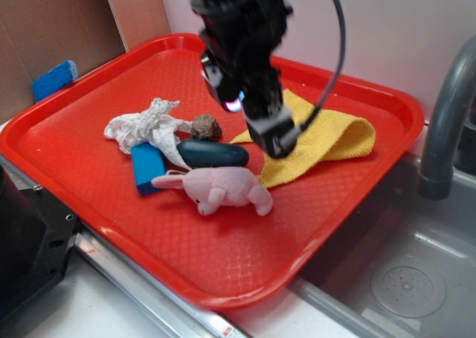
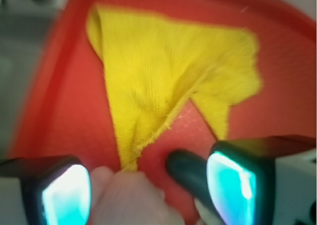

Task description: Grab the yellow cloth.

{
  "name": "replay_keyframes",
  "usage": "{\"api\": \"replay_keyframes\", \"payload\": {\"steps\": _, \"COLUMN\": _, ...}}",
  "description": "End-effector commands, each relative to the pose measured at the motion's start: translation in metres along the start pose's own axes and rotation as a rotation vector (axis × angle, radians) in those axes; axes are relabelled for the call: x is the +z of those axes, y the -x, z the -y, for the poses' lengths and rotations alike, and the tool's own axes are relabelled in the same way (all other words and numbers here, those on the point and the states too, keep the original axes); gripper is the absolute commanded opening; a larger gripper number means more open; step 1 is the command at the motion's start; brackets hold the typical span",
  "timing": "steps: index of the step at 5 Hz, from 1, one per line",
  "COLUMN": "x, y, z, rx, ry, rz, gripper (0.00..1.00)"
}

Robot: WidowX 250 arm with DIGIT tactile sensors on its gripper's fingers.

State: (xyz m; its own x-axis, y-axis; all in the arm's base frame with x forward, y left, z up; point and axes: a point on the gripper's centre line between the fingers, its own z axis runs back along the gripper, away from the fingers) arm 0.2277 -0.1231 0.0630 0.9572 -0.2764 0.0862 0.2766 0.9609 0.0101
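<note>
The tool [image 2: 148, 185] hung with fingers spread, empty, above the crumpled mustard-yellow terry cloth [image 2: 163, 81] lying on the red plastic tray [image 1: 223, 263]. The wrist view was blurred; a pink plush toy [image 1: 223, 189] and a dark oblong object [image 1: 212, 154] lay beside the cloth.

Yellow cloth [image 1: 327, 141]: woven terry fabric, matt, looking rough, edges fraying.
Red tray [image 1: 67, 167]: hard plastic, showing a fine diamond-patterned texture, slightly glossy.
Pink plush toy [image 1: 223, 189]: soft, fuzzy fabric.
White rag [image 1: 145, 126]: thin, crinkling, lacy cloth.
Gripper [image 1: 277, 138]: black hard casing, catching light; finger pads [image 2: 67, 197] glowing a glossy cyan.
Sink [image 1: 387, 263]: smooth grey metal.
</note>
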Motion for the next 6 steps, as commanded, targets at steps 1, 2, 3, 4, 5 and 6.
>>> {"api": "replay_keyframes", "payload": {"steps": 1, "x": -0.020, "y": 0.004, "z": -0.024, "rx": 0.017, "ry": 0.051, "rz": 0.019, "gripper": 1.00}}
{"api": "replay_keyframes", "payload": {"steps": 2, "x": -0.034, "y": 0.005, "z": -0.019, "rx": -0.034, "ry": 0.053, "rz": 0.019, "gripper": 1.00}}
{"api": "replay_keyframes", "payload": {"steps": 3, "x": -0.046, "y": 0.013, "z": -0.005, "rx": -0.077, "ry": 0.047, "rz": 0.007, "gripper": 0.00}}
{"api": "replay_keyframes", "payload": {"steps": 4, "x": -0.050, "y": 0.025, "z": 0.005, "rx": -0.136, "ry": 0.064, "rz": 0.006, "gripper": 0.00}}
{"api": "replay_keyframes", "payload": {"steps": 5, "x": -0.037, "y": 0.040, "z": 0.005, "rx": -0.189, "ry": 0.110, "rz": 0.007, "gripper": 0.00}}
{"api": "replay_keyframes", "payload": {"steps": 6, "x": 0.015, "y": 0.077, "z": 0.003, "rx": -0.142, "ry": 0.098, "rz": 0.032, "gripper": 0.00}}
